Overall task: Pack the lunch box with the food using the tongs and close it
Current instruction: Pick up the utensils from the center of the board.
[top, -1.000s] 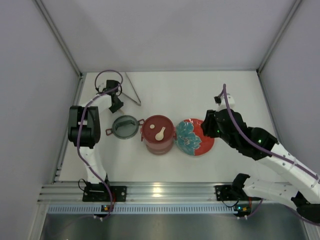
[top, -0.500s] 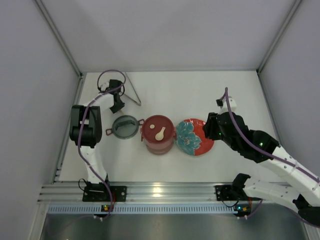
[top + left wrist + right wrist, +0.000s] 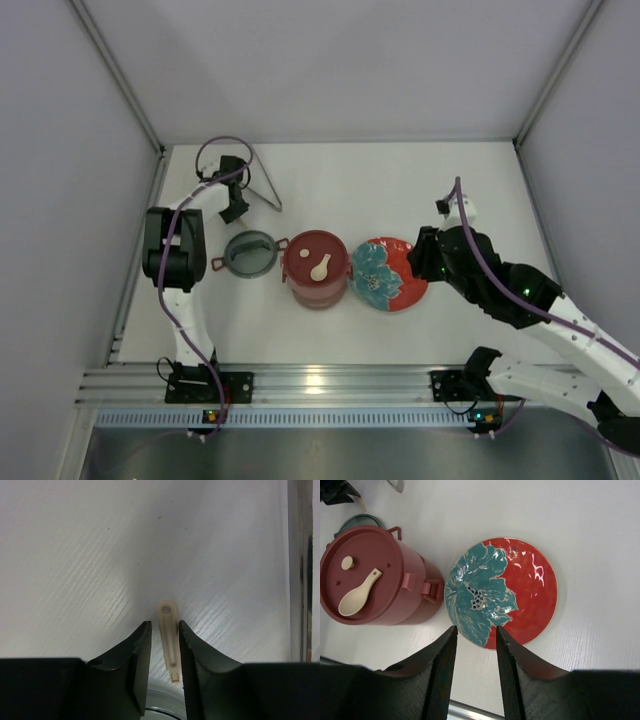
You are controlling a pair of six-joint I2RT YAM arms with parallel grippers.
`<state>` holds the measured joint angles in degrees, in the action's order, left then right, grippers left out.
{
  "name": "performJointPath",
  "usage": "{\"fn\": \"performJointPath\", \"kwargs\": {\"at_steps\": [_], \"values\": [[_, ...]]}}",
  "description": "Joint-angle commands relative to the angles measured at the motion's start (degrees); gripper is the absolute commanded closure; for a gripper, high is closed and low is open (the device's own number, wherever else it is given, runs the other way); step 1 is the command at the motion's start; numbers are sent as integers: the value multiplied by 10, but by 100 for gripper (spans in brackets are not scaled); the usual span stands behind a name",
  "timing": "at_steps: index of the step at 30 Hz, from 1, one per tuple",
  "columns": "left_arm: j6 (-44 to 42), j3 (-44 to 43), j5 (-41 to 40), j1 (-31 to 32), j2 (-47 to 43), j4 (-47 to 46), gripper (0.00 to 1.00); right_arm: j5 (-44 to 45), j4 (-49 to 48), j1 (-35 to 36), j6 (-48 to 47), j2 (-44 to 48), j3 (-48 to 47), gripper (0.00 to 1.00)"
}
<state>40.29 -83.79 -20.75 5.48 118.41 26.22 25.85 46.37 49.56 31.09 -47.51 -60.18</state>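
Note:
The lunch box (image 3: 317, 285) (image 3: 412, 597) stands stacked and closed under its maroon lid, with a cream spoon (image 3: 357, 594) lying on top. The silvery tongs (image 3: 266, 182) lie in a V at the far left; one arm (image 3: 300, 570) runs past my left gripper. My left gripper (image 3: 234, 207) (image 3: 164, 622) is down at the table top between the tongs and the grey dish, jaws narrowly apart around a small cream plastic strip (image 3: 169, 640) that touches the right finger. My right gripper (image 3: 422, 262) (image 3: 476, 628) is open and empty over the red plate's edge. The food is out of view.
A red plate with a teal flower (image 3: 392, 274) (image 3: 530, 595) sits bare just right of the lunch box. A small grey round dish (image 3: 250, 253) (image 3: 360, 519) sits to its left. White side walls enclose the table, and a metal rail runs along the near edge.
My left gripper has stayed in place and its jaws have narrowed a little. My right arm has barely moved.

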Motion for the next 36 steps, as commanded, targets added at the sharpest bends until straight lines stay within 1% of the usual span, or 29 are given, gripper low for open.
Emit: {"fn": "performJointPath", "kwargs": {"at_steps": [1,4,10,15,18,27,32,36], "values": [[-6,-3,6,-1,37,31,67,8,-1,-13,1,10,1,63],[-7,-1,12,-1,38,28,69,9,-1,-13,3,11,0,63],[-19,3,25,0,47,28,78,9,-1,-14,4,7,-3,63],[-22,16,37,0,33,15,92,7,-1,-14,5,4,-5,63],[-25,7,43,0,17,15,97,7,0,-13,5,0,-10,64],[-34,-51,55,-1,-35,21,98,7,-1,-14,3,-10,-18,64],[-40,-81,56,0,-49,26,98,6,-2,-14,2,-15,-19,64],[-39,-87,62,0,-70,24,98,7,-2,-13,2,-17,-20,64]]}}
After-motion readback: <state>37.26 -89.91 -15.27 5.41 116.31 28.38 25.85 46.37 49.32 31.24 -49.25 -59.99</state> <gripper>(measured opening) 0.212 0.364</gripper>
